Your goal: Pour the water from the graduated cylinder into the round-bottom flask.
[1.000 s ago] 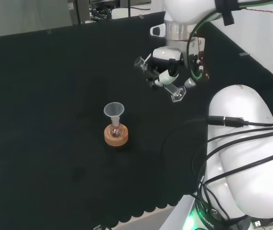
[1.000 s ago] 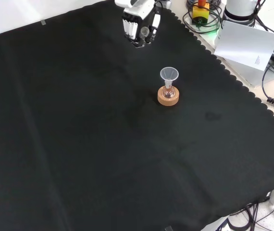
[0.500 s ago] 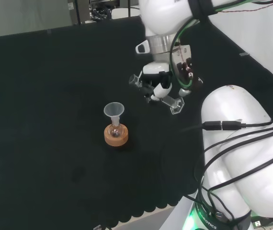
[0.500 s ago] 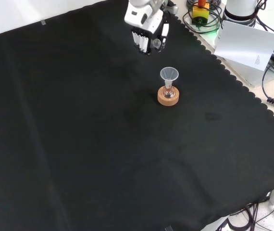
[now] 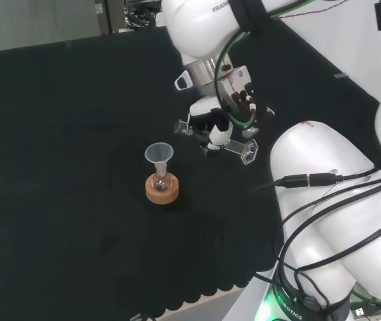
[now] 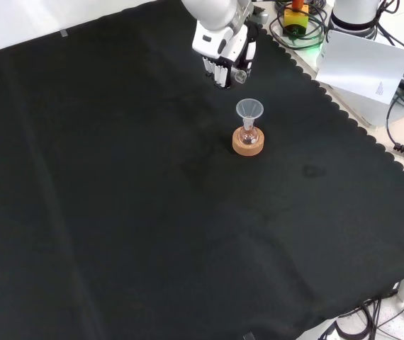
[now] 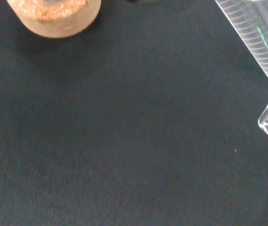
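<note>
Head view: the hand (image 5: 220, 130), fingers curled round the tilted graduated cylinder (image 5: 234, 144), has moved closer to the funnel (image 5: 158, 153) atop the round-bottom flask (image 5: 160, 180). Front view: the hand has descended, now just above the funnel. Wrist view: the cork ring (image 7: 54, 16) shows; pouring looks imminent.

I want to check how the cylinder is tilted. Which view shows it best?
The head view: the cylinder lies nearly level in the hand, both ends visible. The wrist view shows part of its marked tube and foot; in the front view the hand mostly hides it.
</note>
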